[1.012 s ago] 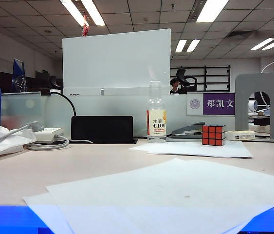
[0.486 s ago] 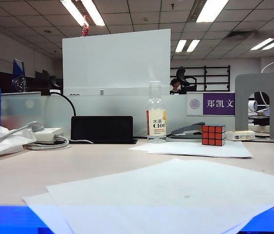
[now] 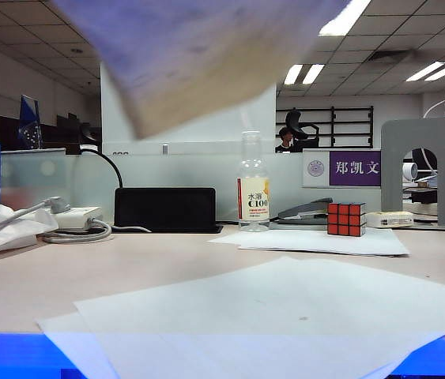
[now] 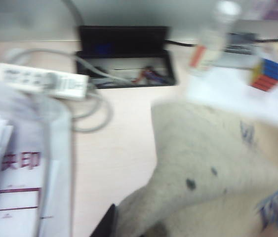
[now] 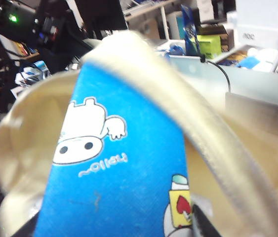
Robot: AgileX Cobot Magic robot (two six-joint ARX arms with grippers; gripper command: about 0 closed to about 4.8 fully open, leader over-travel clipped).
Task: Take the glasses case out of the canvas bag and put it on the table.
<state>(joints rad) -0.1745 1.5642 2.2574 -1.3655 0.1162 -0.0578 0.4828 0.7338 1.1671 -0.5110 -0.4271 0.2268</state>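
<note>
1. The case [image 5: 119,163] is bright blue with a white cartoon animal on it. It is poking out of the bag's [image 3: 190,55] open top, so it is not out yet.
2. The right claw [image 5: 114,228] is at the bag's opening, with the case between its two dark fingers. The fingers are wide apart. I cannot tell if they are squeezing the case or just sitting beside it.
3. The left claw [image 4: 129,231] is clenched, and it looks like it is pinching the bag's cloth.
4. A moment ago the bag was not in the outside camera at all. Now it hangs, blurry, in the air.
5. The table [image 3: 167,260] is far below the bag.
6. So the bag is held up. I think pulling the case free comes next.
</note>
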